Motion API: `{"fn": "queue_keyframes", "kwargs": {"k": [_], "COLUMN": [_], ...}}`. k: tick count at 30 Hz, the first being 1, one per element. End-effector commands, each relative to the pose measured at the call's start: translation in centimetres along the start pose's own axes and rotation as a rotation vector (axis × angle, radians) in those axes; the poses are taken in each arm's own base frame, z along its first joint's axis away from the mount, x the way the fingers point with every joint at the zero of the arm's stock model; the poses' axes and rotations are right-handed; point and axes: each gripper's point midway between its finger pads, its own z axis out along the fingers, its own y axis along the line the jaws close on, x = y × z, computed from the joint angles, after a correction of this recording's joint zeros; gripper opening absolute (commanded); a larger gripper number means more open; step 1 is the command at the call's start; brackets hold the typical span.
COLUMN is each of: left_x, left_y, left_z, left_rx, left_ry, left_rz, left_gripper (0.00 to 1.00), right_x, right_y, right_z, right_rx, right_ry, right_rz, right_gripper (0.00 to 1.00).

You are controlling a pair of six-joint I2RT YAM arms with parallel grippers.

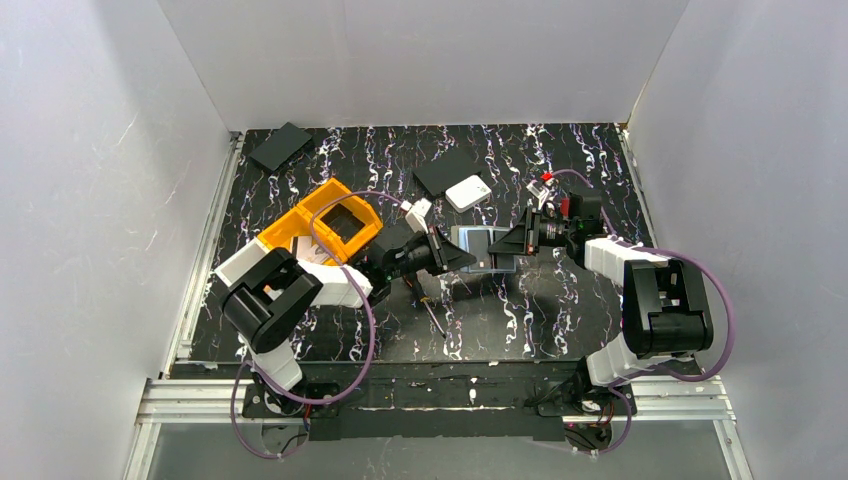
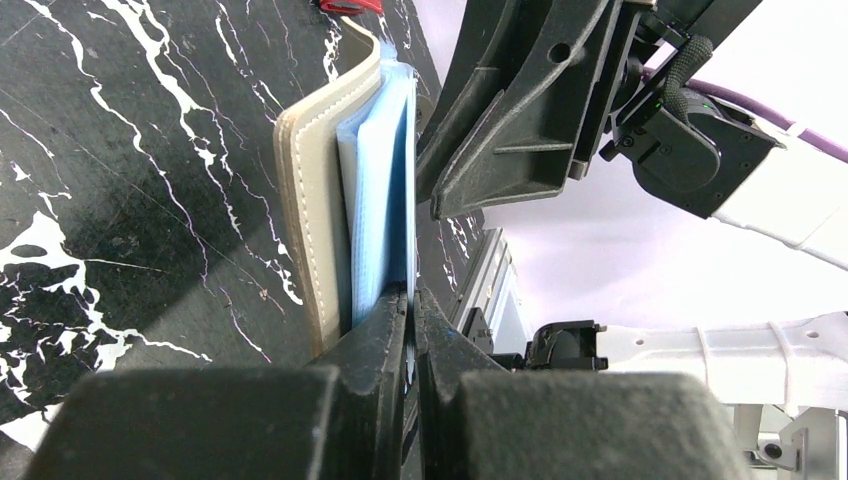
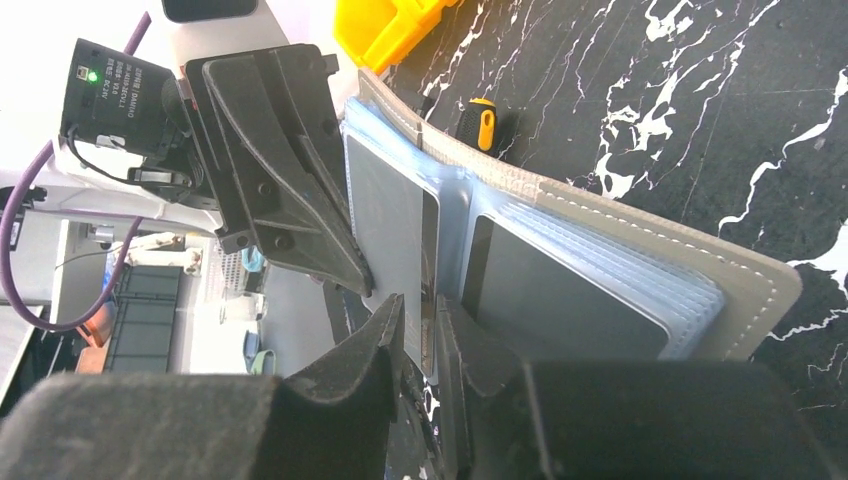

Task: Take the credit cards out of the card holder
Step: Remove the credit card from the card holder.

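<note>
Both arms are stretched to mid-table; the open card holder (image 1: 483,246) is pinched by the left gripper (image 2: 410,300) at its blue sleeves and the right gripper (image 3: 420,322) is part open around the sleeve of a grey credit card (image 3: 385,230), a screwdriver (image 3: 482,118) just beside

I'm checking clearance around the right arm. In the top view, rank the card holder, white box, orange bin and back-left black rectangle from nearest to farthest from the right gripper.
From the right gripper:
1. card holder, at its fingertips, mid-table.
2. white box, just behind, toward the back.
3. orange bin, across on the left.
4. black rectangle, back-left corner.
</note>
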Motion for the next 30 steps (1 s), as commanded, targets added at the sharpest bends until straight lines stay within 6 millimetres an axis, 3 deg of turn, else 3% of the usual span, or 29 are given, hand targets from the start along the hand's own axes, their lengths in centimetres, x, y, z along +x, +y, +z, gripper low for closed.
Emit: {"fn": "queue_keyframes", "kwargs": {"k": [1, 12, 18, 23, 27, 30], "left_x": [-0.1, 1.2, 2.3, 3.5, 4.2, 4.1], "left_y": [-0.9, 1.8, 4.6, 7.7, 9.4, 9.3], "left_z": [0.6, 0.8, 1.2, 1.6, 0.8, 0.5], "left_rx": [0.024, -0.069, -0.154, -0.233, -0.31, -0.323], "left_ry": [0.009, 0.054, 0.088, 0.124, 0.152, 0.169], "left_rz": [0.015, -0.012, -0.038, -0.059, -0.031, -0.011], "left_gripper": [0.0, 0.0, 0.0, 0.0, 0.0, 0.0], "right_x": [0.2, 0.4, 1.3, 1.8, 1.6, 1.6], "right_y": [1.9, 1.3, -1.7, -4.1, -4.3, -3.8], "right_z": [0.0, 0.1, 0.3, 0.2, -0.6, -0.8], "right_rx": [-0.079, -0.068, 0.042, 0.142, 0.206, 0.178], "right_ry": [0.024, 0.023, 0.053, 0.072, 0.091, 0.095], "right_rz": [-0.046, -0.044, -0.024, -0.053, -0.151, -0.183], "right_gripper": [0.25, 0.2, 0.19, 0.35, 0.56, 0.6]}}
